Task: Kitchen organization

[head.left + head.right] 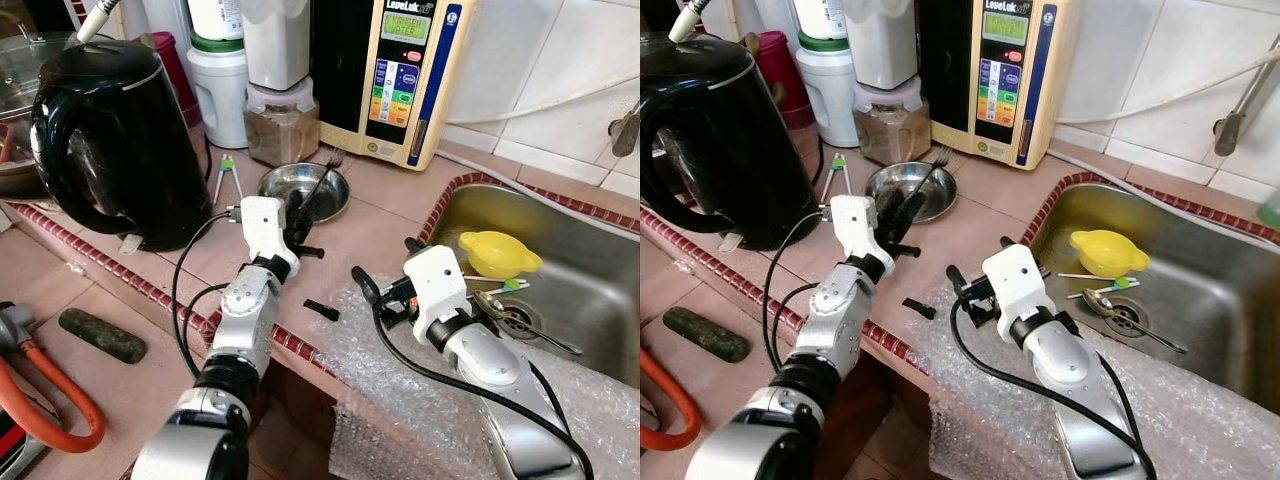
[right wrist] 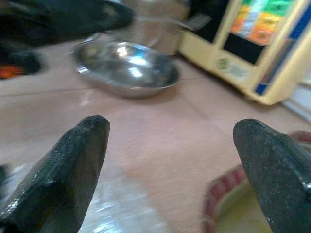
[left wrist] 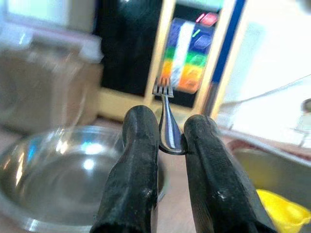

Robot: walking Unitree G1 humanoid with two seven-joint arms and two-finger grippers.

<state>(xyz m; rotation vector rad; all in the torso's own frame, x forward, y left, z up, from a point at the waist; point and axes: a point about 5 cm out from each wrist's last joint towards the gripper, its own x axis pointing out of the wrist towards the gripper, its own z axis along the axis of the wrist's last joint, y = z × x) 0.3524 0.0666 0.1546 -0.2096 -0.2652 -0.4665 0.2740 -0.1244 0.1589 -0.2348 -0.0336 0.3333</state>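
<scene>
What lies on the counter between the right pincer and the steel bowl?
A small black piece and some bubble wrap, as the head view shows: the right pincer is open, with the steel bowl ahead. The left pincer holds a fork above the bowl.

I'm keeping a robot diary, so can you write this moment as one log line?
left gripper: fingers shut on fork, above steel bowl | right gripper: fingers open, by sink | counter

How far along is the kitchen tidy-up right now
Nothing looks finished. In hand: the left hand grips a fork over the steel bowl. Left: a spoon and yellow dish lie in the sink; the right hand is open over the counter.
</scene>
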